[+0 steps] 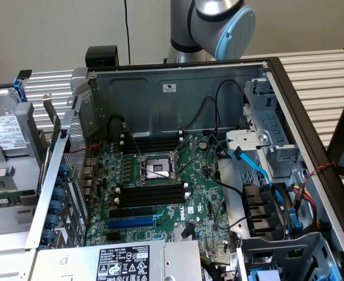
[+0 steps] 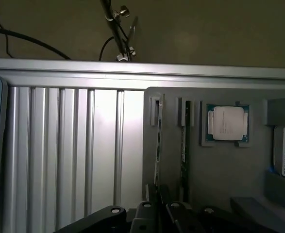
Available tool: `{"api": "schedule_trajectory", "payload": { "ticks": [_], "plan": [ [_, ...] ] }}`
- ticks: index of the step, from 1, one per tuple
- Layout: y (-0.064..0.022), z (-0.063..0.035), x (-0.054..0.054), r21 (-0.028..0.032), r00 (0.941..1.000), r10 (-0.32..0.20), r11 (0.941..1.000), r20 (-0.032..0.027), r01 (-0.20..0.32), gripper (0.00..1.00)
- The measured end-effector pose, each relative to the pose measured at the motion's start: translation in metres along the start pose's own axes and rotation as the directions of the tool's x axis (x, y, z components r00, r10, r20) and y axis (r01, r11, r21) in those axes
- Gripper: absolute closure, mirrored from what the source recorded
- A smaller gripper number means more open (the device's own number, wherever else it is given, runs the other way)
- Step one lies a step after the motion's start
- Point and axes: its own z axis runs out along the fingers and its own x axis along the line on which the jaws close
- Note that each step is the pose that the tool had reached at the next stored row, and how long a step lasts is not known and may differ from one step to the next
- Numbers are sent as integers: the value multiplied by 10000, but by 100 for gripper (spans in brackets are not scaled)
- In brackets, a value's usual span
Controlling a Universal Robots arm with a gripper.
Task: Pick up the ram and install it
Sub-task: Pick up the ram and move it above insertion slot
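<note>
A Universal Robots arm [image 1: 218, 23] reaches behind an open computer case [image 1: 177, 88] on the ribbed tabletop [image 2: 59, 145]. Its end effector [image 2: 159, 201] has narrowed to a slim gap at the near end of the ram [image 2: 158, 145], though an actual grip cannot be confirmed. The ram stands on edge in a gray tray [image 2: 220, 170], beside a second stick [image 2: 183, 145] and a processor [image 2: 228, 124]. In the exterior view, the motherboard's black memory slots [image 1: 151, 193] sit unfilled
</note>
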Motion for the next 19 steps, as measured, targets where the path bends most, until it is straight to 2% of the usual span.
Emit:
{"api": "schedule_trajectory", "payload": {
  "ticks": [5, 19],
  "plan": [
    [-68, -229, 58, -2, 10000, -1, 10000, -1, 1, 86],
    [-457, -862, 318, 2, 10000, 0, 10000, 52, 0, 86]
  ]
}}
